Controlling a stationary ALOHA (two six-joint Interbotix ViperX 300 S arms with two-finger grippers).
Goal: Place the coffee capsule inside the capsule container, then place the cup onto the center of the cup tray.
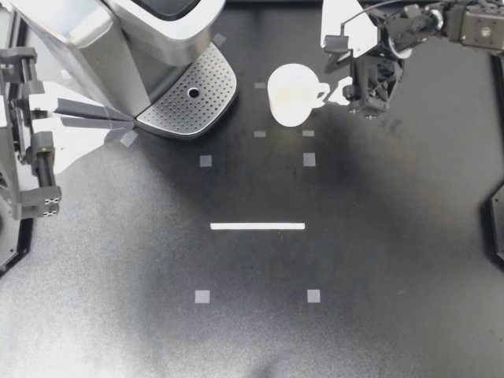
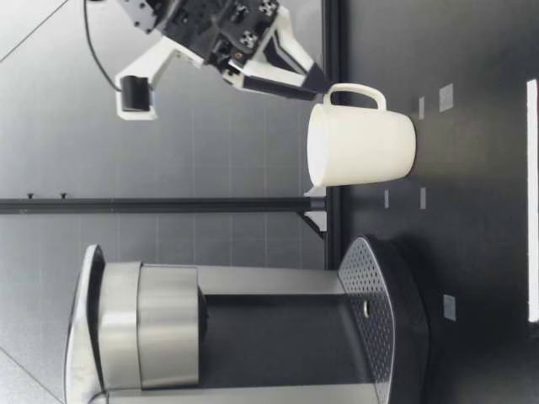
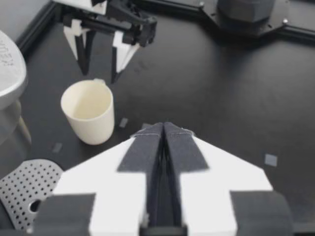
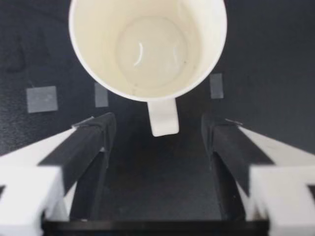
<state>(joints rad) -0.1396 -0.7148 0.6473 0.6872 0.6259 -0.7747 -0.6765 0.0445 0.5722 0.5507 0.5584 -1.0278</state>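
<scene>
We find no coffee capsule on the tabletop (image 1: 252, 331) or in either gripper, so we judge that step done, though the coffee machine (image 1: 118, 39) hides where the capsule would sit. The cup step is left. The cup (image 1: 291, 94) stands upright and empty on the tabletop near the cup tray (image 1: 181, 110), not on it. Our right gripper (image 1: 358, 98) hangs at the cup's handle (image 4: 162, 118), its fingers (image 4: 86, 142) spread to either side and touching nothing. Our left gripper (image 1: 118, 118) sits beside the machine, fingers pressed together and empty. As for writing, the cup is plain and the pale tape marks (image 1: 205, 161) are blank. The left wrist view shows a trace of print on the machine's side, too partial to make out.
</scene>
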